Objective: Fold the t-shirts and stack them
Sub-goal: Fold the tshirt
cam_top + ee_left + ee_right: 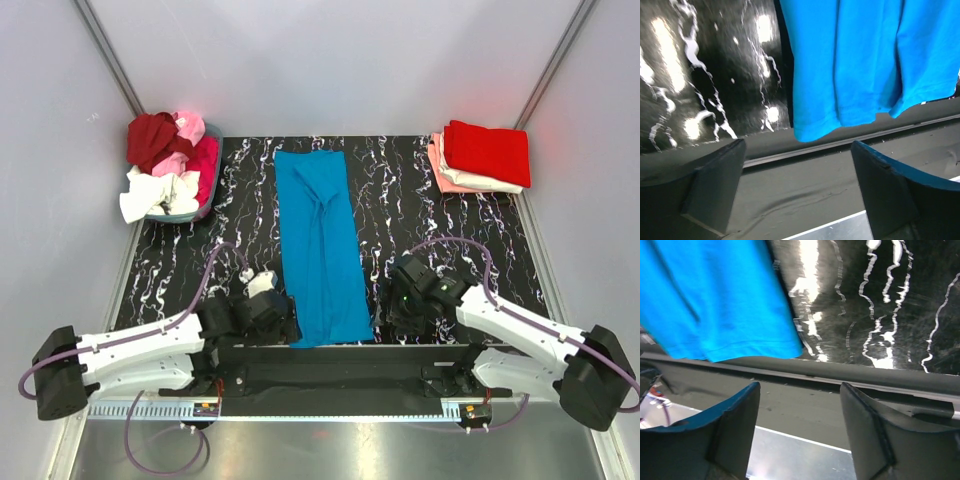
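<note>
The black marbled tabletop [420, 215] carries a bright blue t-shirt [318, 240], a long strip down the middle with its hem at the near edge. Far right, the folded stack [485, 155] shows red on top and only edges below. Far left, heaped t-shirts [165, 165] nearly hide their basket [208, 205]. The left gripper [797, 165] and right gripper [800, 400] flank the hem, both spread and empty.

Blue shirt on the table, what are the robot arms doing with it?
They're folding t-shirts. The blue t-shirt lies as a long narrow strip on the table. The left gripper and right gripper sit open and empty at its near end, one each side. The basket far left holds unfolded shirts; a folded stack sits far right.
</note>
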Controlling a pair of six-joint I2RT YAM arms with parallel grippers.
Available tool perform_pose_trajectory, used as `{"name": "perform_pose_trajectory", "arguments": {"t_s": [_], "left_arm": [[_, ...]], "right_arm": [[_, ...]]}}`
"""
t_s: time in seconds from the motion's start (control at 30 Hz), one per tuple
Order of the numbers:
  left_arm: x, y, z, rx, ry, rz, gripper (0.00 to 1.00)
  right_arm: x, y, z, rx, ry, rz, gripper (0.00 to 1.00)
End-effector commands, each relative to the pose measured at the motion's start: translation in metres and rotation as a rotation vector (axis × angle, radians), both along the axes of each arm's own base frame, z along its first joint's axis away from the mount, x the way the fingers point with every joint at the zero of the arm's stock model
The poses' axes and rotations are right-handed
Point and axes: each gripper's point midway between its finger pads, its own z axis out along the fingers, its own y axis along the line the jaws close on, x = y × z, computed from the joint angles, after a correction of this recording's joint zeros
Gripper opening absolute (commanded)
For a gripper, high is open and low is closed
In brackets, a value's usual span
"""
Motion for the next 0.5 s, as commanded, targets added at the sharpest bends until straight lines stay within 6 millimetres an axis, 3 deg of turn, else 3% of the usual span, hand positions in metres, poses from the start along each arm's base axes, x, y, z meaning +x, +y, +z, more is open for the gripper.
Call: {"name": "perform_pose_trajectory", "arguments": {"t_s": [0.0,0.13,0.47], "left_arm": [[0.006,-0.005,-0.007,-0.029,-0.032,0.116,0.88],[0.003,-0.006,-0.017,-0.016,-0.032,0.147,0.8],[0.007,-0.006,-0.024,-0.02,-0.053,0.185,0.73]], "right_arm": [[0.004,0.001,-0.012,-0.012,-0.006,-0.019,0.71],[0.009,0.003,-0.022,-0.045,0.002,-0.005,0.59],[0.011,0.012,-0.036,-0.068,0.037,0.011,0.54]]}}
